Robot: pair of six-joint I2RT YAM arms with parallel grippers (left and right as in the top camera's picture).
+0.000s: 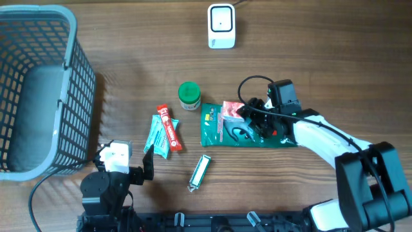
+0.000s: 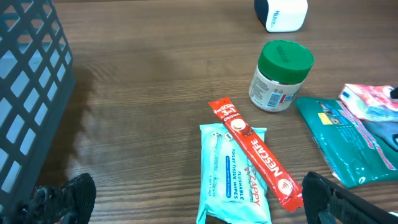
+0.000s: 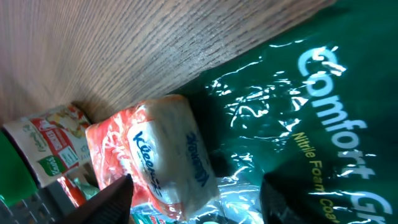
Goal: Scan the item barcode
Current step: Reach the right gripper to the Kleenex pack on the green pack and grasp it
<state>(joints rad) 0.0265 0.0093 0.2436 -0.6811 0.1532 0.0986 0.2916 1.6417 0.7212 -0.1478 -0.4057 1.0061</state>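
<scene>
Right of centre on the wooden table [image 1: 309, 58], the right gripper [image 1: 244, 120] is hanging over a red-and-white Kleenex tissue pack [image 3: 165, 155]. The pack is lying on a dark green Comfort nitrile foam glove bag [image 3: 298, 106], at the corner nearest a green-lidded jar [image 2: 281, 74]. The jaws are standing apart on either side of the pack. One finger [image 3: 109, 200] is looking close against the wrapper and the other is showing a gap, so nothing is being clamped.

At the far edge, well apart from the pack, a white barcode scanner [image 1: 221, 26] is sitting. Near the front edge the left gripper [image 1: 122, 161] is hovering with its fingers spread wide, holding nothing. It is facing a red Nescafe stick [image 2: 255, 155] lying across a teal flushable wipes pack [image 2: 224, 180]. At the left a grey mesh basket [image 1: 38, 90] is standing.
</scene>
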